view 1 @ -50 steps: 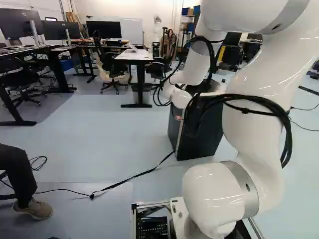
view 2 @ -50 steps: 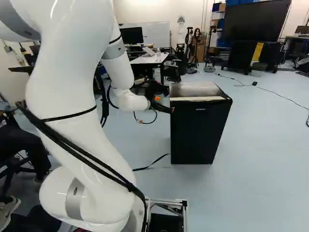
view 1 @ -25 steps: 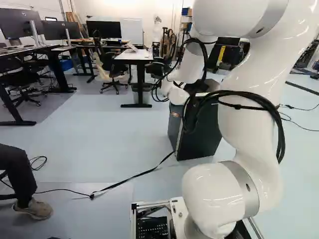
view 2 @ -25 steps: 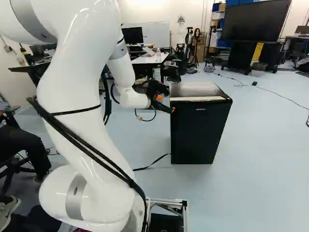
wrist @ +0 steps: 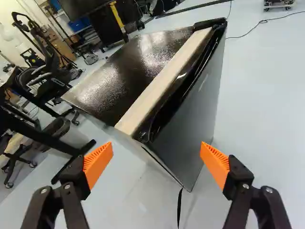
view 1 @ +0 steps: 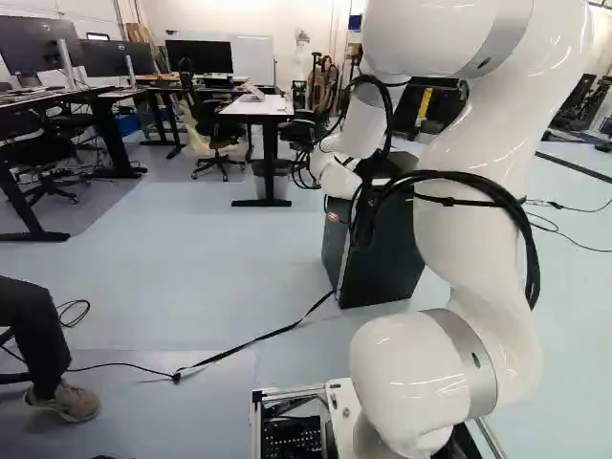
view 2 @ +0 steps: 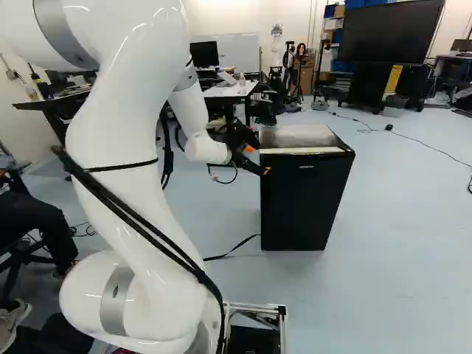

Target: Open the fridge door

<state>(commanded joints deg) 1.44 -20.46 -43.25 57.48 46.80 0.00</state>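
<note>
With the fridge (view 2: 304,210) on the floor (view 2: 402,236) just ahead and its door (wrist: 193,119) apparently closed, the gripper (wrist: 157,149) is spread wide, holding nothing — the approach looks well along, but catching the door's edge and pulling are left.

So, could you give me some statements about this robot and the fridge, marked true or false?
1. The fridge stands upright on the floor. True.
2. The gripper has orange pads. True.
3. The gripper's fingers are pressed together. False: they stand wide apart.
4. The fridge's front is white. False: it is black.
5. A black strap lies on the floor near the fridge. True.
</note>
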